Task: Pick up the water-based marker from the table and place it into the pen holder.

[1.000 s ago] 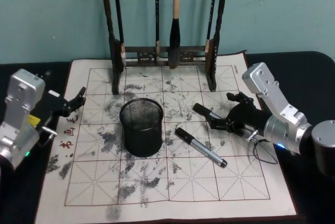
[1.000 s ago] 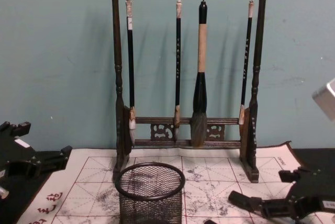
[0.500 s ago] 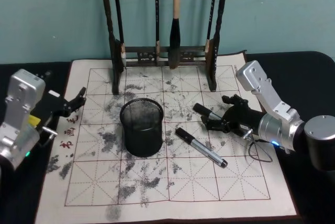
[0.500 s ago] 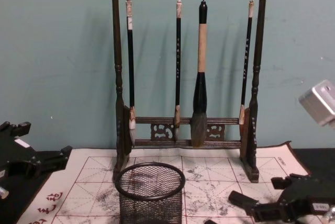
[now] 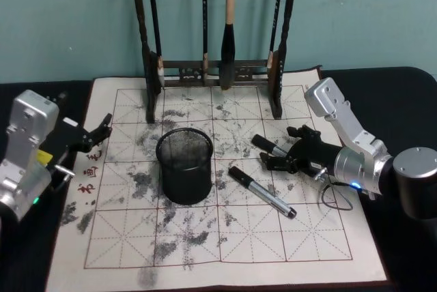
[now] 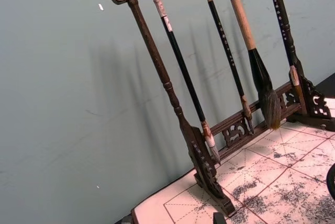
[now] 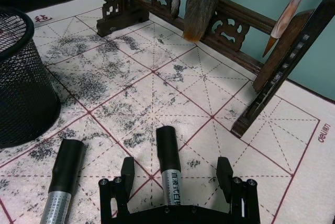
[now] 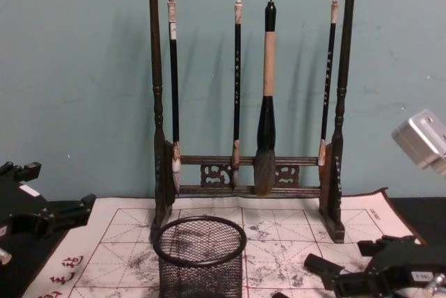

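Wide-spread jaws on the right gripper (image 5: 278, 147) hold nothing. In the head view they straddle the black-capped marker (image 5: 263, 143), which lies flat on the ink-smudged, red-gridded paper mat (image 5: 136, 237), to the right of the round black wire-mesh pen holder (image 5: 184, 166) standing upright at mid-mat. A second marker (image 5: 263, 193), silver-barrelled with a black cap, lies just nearer and apart from the first. The left gripper (image 5: 101, 133) hangs idle at the mat's left edge, open and empty, beside the black table (image 5: 403, 87). The left wrist view looks across the mat's far left corner at the tall dark carved wooden brush rack (image 6: 175, 103) and its hanging brushes (image 6: 251, 46). In the right wrist view the marker's pale printed barrel sits centred between the two fingers (image 7: 127, 170), touching neither, and the second marker lies outside them toward the pen holder. The chest view has the right gripper low over the mat at the right, with the holder's solid rim open upward. The step in hand looks like the final descent and pinch. It would go best straight down, closing squarely across the barrel, since a smooth round barrel may roll or slip on the paper. The neighbouring marker is close enough to be nudged.
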